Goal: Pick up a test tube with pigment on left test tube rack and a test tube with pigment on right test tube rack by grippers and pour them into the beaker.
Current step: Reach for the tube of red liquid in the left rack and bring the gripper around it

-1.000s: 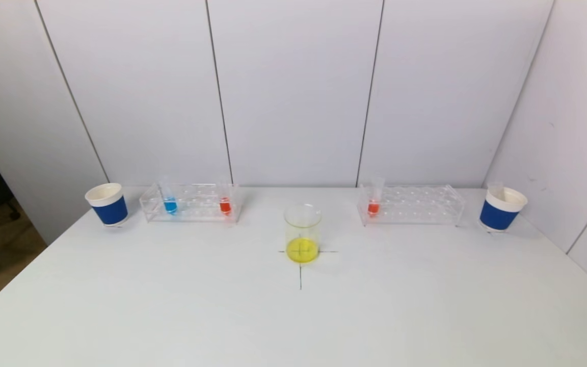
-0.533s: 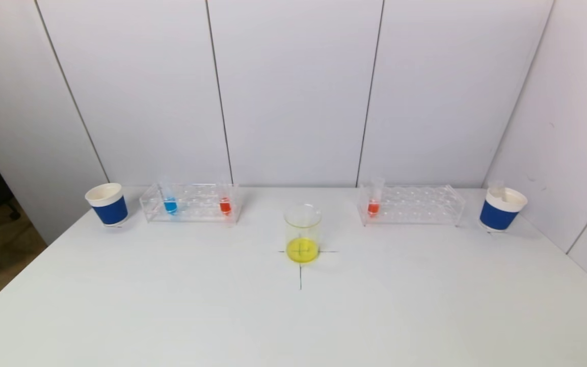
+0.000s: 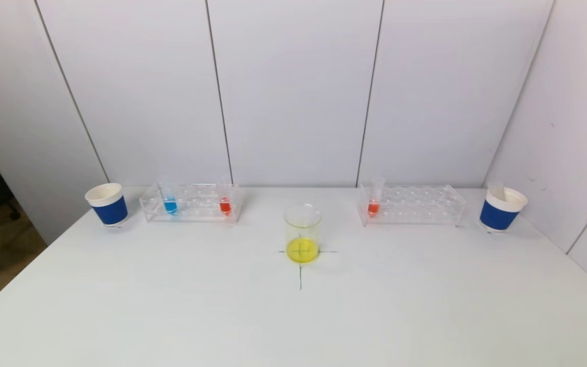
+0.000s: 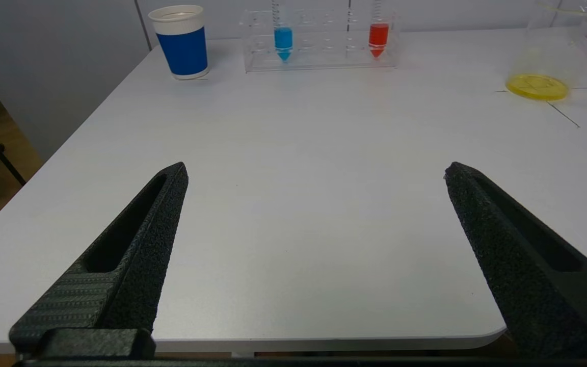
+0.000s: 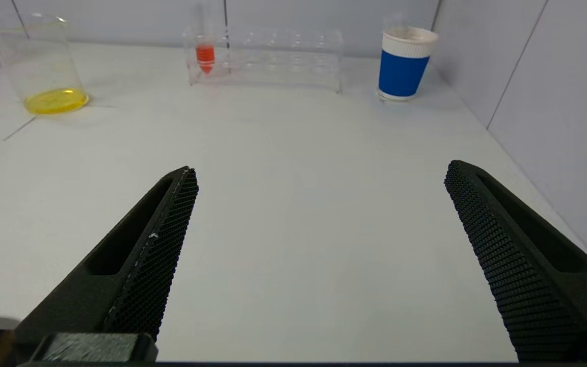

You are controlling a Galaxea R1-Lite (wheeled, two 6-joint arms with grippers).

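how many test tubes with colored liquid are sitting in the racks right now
3. A blue tube and a red tube in the left rack, one red tube in the right rack.

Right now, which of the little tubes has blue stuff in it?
The blue tube at the left end of the left rack, nearest the left cup. The other two tubes hold red.

Blue tube (image 3: 170,203) and red tube (image 3: 225,203) upright in left rack (image 3: 191,203); red tube (image 3: 373,205) upright in right rack (image 3: 411,205); beaker (image 3: 302,233) with yellow liquid between.
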